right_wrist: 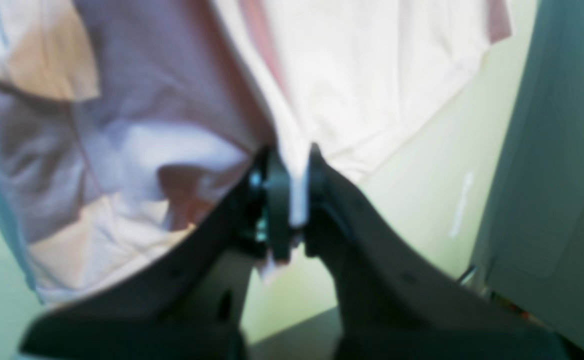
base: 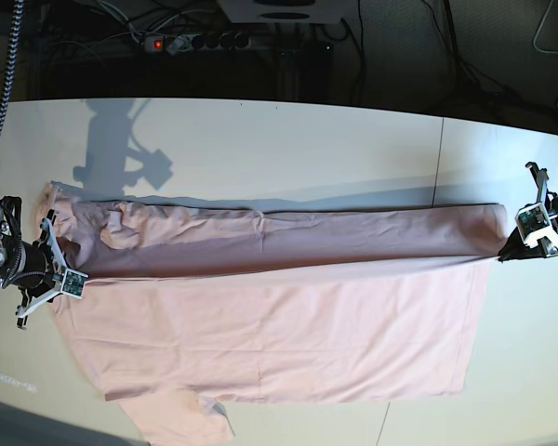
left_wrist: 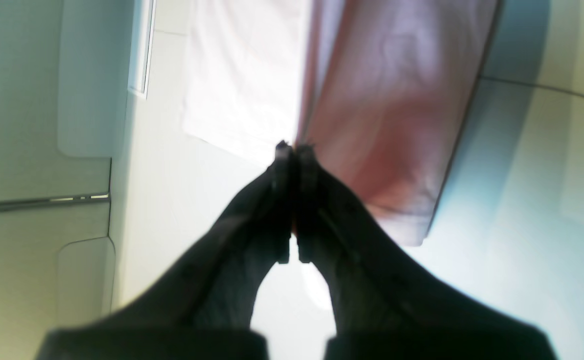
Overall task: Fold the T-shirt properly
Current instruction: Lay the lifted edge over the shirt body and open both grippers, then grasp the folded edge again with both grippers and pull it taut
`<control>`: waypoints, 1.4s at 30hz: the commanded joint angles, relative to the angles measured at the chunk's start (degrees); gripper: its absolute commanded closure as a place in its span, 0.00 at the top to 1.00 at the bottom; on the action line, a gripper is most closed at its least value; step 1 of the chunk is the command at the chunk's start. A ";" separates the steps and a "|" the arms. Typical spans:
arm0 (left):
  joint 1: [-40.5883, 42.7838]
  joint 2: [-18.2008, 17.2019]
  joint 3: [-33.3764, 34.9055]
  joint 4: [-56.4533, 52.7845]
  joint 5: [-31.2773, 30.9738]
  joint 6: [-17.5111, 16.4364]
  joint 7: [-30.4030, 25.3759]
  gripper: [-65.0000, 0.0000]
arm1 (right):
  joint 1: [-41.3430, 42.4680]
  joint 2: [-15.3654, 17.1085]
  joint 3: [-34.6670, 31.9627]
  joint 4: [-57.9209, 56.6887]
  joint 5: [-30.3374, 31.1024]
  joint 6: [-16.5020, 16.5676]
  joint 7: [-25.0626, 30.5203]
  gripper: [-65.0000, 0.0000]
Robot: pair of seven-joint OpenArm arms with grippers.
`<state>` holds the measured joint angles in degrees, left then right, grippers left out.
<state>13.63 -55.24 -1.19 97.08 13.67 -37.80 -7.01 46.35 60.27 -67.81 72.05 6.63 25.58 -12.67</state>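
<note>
Base view shows the right gripper (base: 60, 265), at left, clamped on the T-shirt (base: 279, 325), spread across the table (base: 260, 139). Its far edge is lifted, mid-fold; most folding remains. At right, the left gripper (base: 525, 232) pinches the hem.

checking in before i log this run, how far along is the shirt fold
Early on. Done: the pale pink cotton T-shirt lies spread across the white table, and its far long edge is lifted into a taut band between the arms. In hand: the left gripper and right gripper each have their jaws shut on an end of that band. Left: laying this fold down, tucking the sleeve at the near edge, and the crosswise folds.
</note>
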 commanded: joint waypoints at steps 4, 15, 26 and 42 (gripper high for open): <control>-1.46 -1.79 -0.52 0.31 -1.22 1.55 0.28 0.00 | 1.53 -0.15 0.76 -2.38 -0.85 3.61 -1.25 0.00; -18.95 -1.88 18.12 -8.20 -0.57 5.22 3.89 0.24 | 1.53 -3.78 0.76 -6.14 -1.73 3.63 -1.27 0.00; -25.70 -1.88 24.55 -14.03 -3.17 5.20 5.92 0.28 | 1.57 -3.80 0.76 -6.12 -1.70 3.58 0.33 0.08; -25.70 -1.57 24.50 -13.99 -22.69 8.31 13.46 0.52 | 10.40 -3.78 1.66 -6.12 11.15 3.32 1.68 0.67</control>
<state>-10.74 -55.51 24.03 82.59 -8.64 -31.33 7.09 54.92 55.42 -67.20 65.71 17.80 25.58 -11.60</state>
